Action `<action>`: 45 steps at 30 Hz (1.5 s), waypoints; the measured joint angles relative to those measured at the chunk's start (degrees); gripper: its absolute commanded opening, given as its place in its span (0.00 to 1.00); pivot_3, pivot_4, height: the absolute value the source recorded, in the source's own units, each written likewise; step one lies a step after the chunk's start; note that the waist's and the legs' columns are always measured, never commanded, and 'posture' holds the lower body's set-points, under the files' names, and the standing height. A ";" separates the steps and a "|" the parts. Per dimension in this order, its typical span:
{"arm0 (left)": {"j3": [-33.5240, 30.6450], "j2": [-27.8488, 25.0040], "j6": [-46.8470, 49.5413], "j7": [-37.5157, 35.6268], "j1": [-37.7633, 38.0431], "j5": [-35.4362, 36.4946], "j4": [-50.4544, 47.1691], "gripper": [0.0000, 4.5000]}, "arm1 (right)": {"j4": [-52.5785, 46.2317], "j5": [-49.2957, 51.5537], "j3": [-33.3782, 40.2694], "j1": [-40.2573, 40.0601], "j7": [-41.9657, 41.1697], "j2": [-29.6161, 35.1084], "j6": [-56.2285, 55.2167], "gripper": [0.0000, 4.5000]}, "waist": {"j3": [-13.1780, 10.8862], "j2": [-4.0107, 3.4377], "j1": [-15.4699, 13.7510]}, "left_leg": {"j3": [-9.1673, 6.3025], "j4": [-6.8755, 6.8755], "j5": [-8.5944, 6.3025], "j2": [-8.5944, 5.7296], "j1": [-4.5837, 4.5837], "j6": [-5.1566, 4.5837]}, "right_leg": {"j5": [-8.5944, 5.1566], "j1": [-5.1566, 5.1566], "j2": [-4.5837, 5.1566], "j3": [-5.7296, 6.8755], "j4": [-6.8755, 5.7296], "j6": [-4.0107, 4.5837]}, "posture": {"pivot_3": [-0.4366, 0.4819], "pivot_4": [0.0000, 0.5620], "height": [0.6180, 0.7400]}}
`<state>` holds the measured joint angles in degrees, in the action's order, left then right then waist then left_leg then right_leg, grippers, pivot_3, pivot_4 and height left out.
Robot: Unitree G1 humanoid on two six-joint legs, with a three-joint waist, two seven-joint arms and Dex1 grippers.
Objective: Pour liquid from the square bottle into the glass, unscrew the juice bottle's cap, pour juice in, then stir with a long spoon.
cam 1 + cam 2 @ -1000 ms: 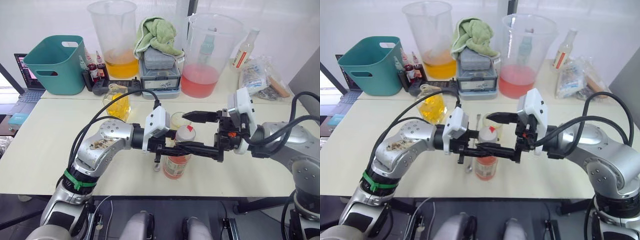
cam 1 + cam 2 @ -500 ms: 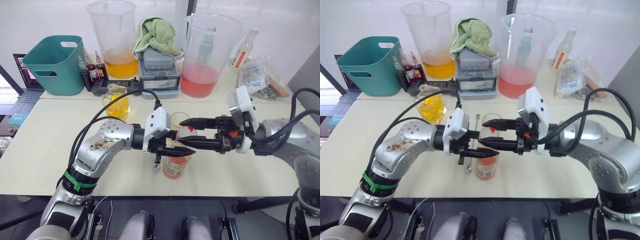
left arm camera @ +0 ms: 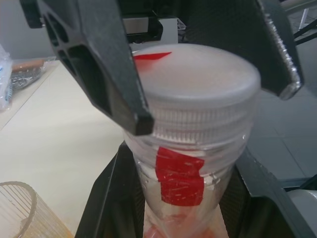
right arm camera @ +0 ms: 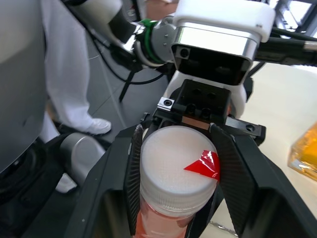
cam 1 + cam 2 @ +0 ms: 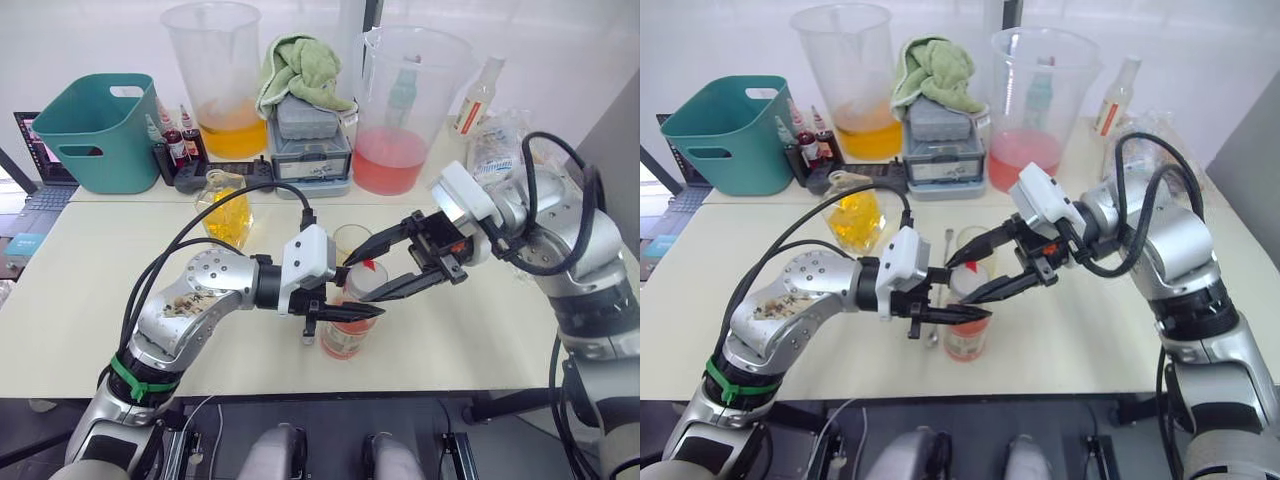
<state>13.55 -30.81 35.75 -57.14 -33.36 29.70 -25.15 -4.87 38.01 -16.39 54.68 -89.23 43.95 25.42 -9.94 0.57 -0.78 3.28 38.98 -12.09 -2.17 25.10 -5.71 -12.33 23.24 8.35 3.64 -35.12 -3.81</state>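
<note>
left hand (image 5: 345, 310) | fingers clamped | right hand (image 5: 372, 270) | fingers spread, angled down-left

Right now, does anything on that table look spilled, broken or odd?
Nothing spilled or broken. The only untidy bit: a green towel lies crumpled atop the stacked grey boxes at the back.

Occlusions. The juice bottle (image 5: 345, 335) is crossed at its neck by the left hand (image 5: 352, 310), which hides its shoulder. The glass (image 5: 351, 241) stands behind the bottle and the right hand (image 5: 372, 272), leaving its lower part unseen. The long spoon (image 5: 933, 335) shows as short pieces beyond the left hand. At the bench's back edge, the labels on the small dropper bottles (image 5: 175, 135) are too small to read. A laptop (image 5: 35, 175) is cut off by the picture's edge.
</note>
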 measured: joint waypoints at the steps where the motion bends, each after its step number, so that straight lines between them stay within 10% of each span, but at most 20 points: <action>1: -0.23 0.07 0.40 0.44 0.11 0.21 -0.01 0.32 | 0.39 0.59 -1.01 0.80 -0.37 0.28 0.65 0.76 | 0.00 0.00 -0.05 | -0.02 -0.02 0.00 -0.01 0.00 0.01 | 0.00 0.03 0.02 0.01 0.00 0.00 | 0.48 0.27 1.00; 5: -0.37 0.41 0.41 0.91 0.24 0.67 0.27 0.32 | 0.34 1.45 0.52 0.08 -0.32 1.21 3.22 0.99 | -0.01 0.00 -0.26 | -0.04 -0.02 -0.02 -0.06 0.01 0.01 | 0.00 0.04 0.09 0.01 0.02 0.00 | 0.48 0.27 1.00; 30: 1.65 4.23 -3.54 -4.68 -4.00 -0.56 9.33 0.32 | -34.59 15.20 23.96 -26.45 49.67 2.12 27.70 0.99 | 0.01 0.01 -2.13 | 0.01 0.01 -0.26 -0.04 0.03 -0.35 | 0.01 -0.03 0.19 -0.03 0.11 -0.01 | 0.48 0.27 1.00; 39: 1.52 4.22 -3.51 -4.65 -3.95 -0.57 9.37 0.32 | -33.93 17.73 23.42 -26.24 48.36 1.77 27.11 0.39 | 0.01 0.01 -2.08 | 0.01 0.02 -0.29 -0.03 0.03 -0.49 | 0.01 -0.06 0.15 0.00 0.12 -0.01 | 0.48 0.27 1.00; 45: 1.33 3.59 -3.24 -4.19 -3.36 -0.57 8.13 0.32 | -24.50 11.21 16.79 -20.33 32.79 4.09 19.20 0.38 | 0.01 0.01 -1.71 | 0.03 0.05 -0.32 -0.04 0.03 -0.54 | 0.01 -0.05 0.08 0.00 0.12 -0.02 | 0.48 0.27 1.00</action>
<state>14.88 -27.22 32.51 -61.33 -36.72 29.13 -17.02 -29.36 49.22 0.40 34.35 -56.44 48.04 44.62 -9.94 0.57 -2.49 3.31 39.02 -12.41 -2.22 25.13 -6.26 -12.32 23.18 8.43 3.63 -34.99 -3.82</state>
